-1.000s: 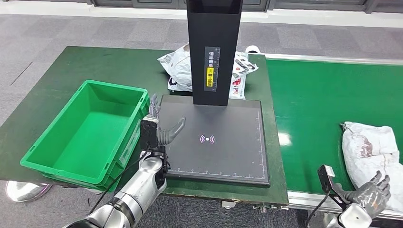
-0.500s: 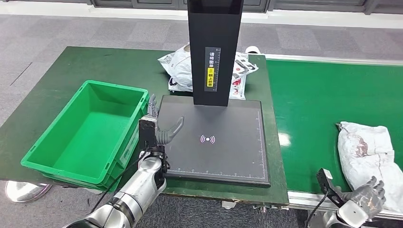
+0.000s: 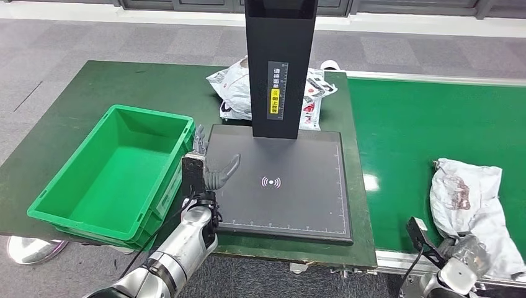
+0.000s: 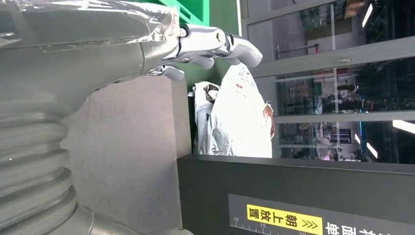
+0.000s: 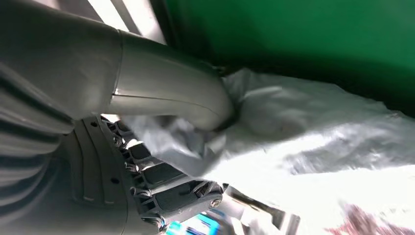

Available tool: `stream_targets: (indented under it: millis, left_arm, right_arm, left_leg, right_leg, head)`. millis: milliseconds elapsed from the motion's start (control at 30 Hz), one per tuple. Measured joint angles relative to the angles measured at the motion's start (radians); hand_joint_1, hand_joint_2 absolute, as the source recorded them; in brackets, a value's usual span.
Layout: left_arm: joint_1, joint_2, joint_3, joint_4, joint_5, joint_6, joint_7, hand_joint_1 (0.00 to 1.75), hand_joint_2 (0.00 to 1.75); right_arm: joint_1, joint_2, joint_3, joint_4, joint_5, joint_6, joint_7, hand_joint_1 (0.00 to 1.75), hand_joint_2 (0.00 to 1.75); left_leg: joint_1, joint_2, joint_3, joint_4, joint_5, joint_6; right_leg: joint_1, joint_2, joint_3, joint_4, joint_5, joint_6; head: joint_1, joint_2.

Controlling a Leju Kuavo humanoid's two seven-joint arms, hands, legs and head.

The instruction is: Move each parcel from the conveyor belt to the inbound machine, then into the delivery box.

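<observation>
Right wrist view: right robot hand (image 5: 161,161) pinching parcel (image 5: 303,147) edge; grip more bag before lifting. Left robot hand (image 3: 208,169) spread.

A yellow label (image 3: 274,99) with Chinese characters, reading 朝上放置, is carried on the inbound machine's black column (image 3: 278,65), above a ruler scale.

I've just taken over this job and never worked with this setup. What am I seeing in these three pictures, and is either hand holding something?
The wide picture looks down from the robot's head; the other two come from cameras at its wrists. The left hand hovers open between the green box and the black scanner pad. The right hand has its fingers closed into the white parcel on the green belt. A second parcel lies behind the scanner's post.
</observation>
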Motion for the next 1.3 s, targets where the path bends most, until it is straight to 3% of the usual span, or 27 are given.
stream_targets:
  millis: [167, 233, 367, 467, 533, 633, 800, 967, 1033, 1100, 1167, 1300]
  left_arm:
    - [0.000, 0.000, 0.000, 0.000, 0.000, 0.000, 0.000, 0.00, 1.75]
    - [0.000, 0.000, 0.000, 0.000, 0.001, 0.000, 0.000, 0.00, 1.75]
    - [0.002, 0.002, 0.005, -0.005, 0.009, 0.000, 0.000, 0.00, 1.75]
    - [0.003, 0.003, 0.009, -0.013, 0.006, 0.000, 0.000, 0.00, 1.75]
    - [0.008, 0.002, 0.010, -0.028, -0.003, 0.001, 0.000, 0.00, 1.75]
    - [0.019, 0.002, 0.010, -0.060, -0.020, 0.004, 0.000, 0.00, 1.75]
    - [0.030, 0.002, 0.010, -0.103, -0.049, 0.000, 0.000, 0.00, 1.75]
    - [0.049, 0.004, 0.009, -0.155, -0.058, -0.017, 0.000, 0.00, 1.75]
    - [0.054, 0.004, 0.008, -0.171, -0.057, -0.029, 0.000, 0.00, 1.75]
    - [0.055, 0.005, 0.003, -0.182, -0.056, -0.041, 0.000, 0.00, 1.75]
    - [0.055, 0.007, -0.004, -0.186, -0.055, -0.045, 0.000, 0.00, 1.75]
    - [0.054, 0.009, -0.009, -0.187, -0.044, -0.045, 0.000, 0.00, 1.75]
  right_arm:
    - [-0.003, 0.000, 0.000, 0.005, -0.003, -0.019, -0.021, 1.75, 1.75]
    - [-0.003, 0.001, -0.001, 0.004, -0.023, -0.044, -0.071, 1.75, 1.75]
    - [0.012, 0.046, -0.032, -0.110, -0.145, -0.081, -0.356, 1.75, 1.75]
    - [0.015, 0.128, -0.062, -0.257, -0.259, -0.085, -0.588, 1.75, 1.75]
    - [0.012, 0.187, -0.051, -0.343, -0.359, -0.085, -0.682, 1.75, 1.75]
    - [-0.001, 0.255, 0.063, -0.439, -0.482, -0.079, -0.661, 1.75, 1.75]
    - [-0.030, 0.316, 0.403, -0.538, -0.559, -0.052, -0.571, 1.75, 1.75]
    - [-0.027, 0.359, 0.667, -0.589, -0.613, 0.073, -0.521, 1.75, 1.75]
    - [-0.027, 0.368, 0.741, -0.592, -0.640, 0.156, -0.508, 1.42, 1.75]
    - [-0.027, 0.373, 0.798, -0.589, -0.666, 0.243, -0.496, 0.55, 1.75]
    - [-0.028, 0.376, 0.845, -0.580, -0.690, 0.313, -0.484, 0.00, 1.75]
    - [-0.028, 0.377, 0.910, -0.551, -0.714, 0.372, -0.474, 0.00, 1.75]
  left_leg:
    - [0.000, 0.000, 0.000, -0.001, 0.000, 0.000]
    - [0.000, 0.000, -0.001, -0.001, 0.000, 0.000]
    - [0.000, 0.000, -0.002, -0.001, 0.000, 0.000]
    - [0.000, 0.002, -0.002, -0.001, 0.001, -0.001]
    - [0.001, 0.002, -0.002, -0.001, 0.001, -0.002]
    - [0.001, 0.002, -0.002, -0.002, 0.002, -0.003]
    - [0.001, 0.004, -0.001, -0.002, 0.003, -0.004]
    - [0.002, 0.002, -0.002, -0.002, 0.003, -0.005]
    - [0.001, 0.002, -0.002, -0.002, 0.002, -0.005]
    - [0.001, 0.002, -0.002, -0.002, 0.002, -0.005]
    - [0.001, 0.002, -0.003, -0.002, 0.002, -0.004]
    - [0.001, 0.001, -0.003, -0.002, 0.002, -0.004]
  right_leg:
    - [0.000, 0.000, 0.000, 0.000, 0.000, 0.000]
    - [0.000, 0.000, 0.000, 0.001, 0.000, 0.000]
    - [0.000, 0.001, -0.001, 0.001, 0.000, -0.001]
    - [0.000, 0.003, -0.003, 0.002, 0.000, -0.001]
    - [0.001, 0.003, -0.003, 0.003, 0.000, -0.001]
    - [0.001, 0.003, -0.003, 0.003, 0.000, -0.002]
    - [0.001, 0.005, -0.005, 0.004, 0.000, -0.003]
    - [0.001, 0.004, -0.005, 0.004, -0.001, -0.004]
    - [0.001, 0.004, -0.005, 0.004, -0.001, -0.004]
    - [0.001, 0.004, -0.005, 0.003, -0.001, -0.004]
    - [0.001, 0.003, -0.005, 0.003, -0.001, -0.004]
    - [0.001, 0.003, -0.005, 0.003, -0.001, -0.004]
  head:
    - [0.000, 0.000]
    - [0.000, 0.000]
    - [0.000, 0.000]
    - [0.000, 0.000]
    - [0.000, 0.000]
    - [0.000, 0.000]
    - [0.000, 0.000]
    - [0.000, 0.000]
    - [0.000, 0.000]
    - [0.000, 0.000]
    - [0.000, 0.000]
    - [0.000, 0.000]
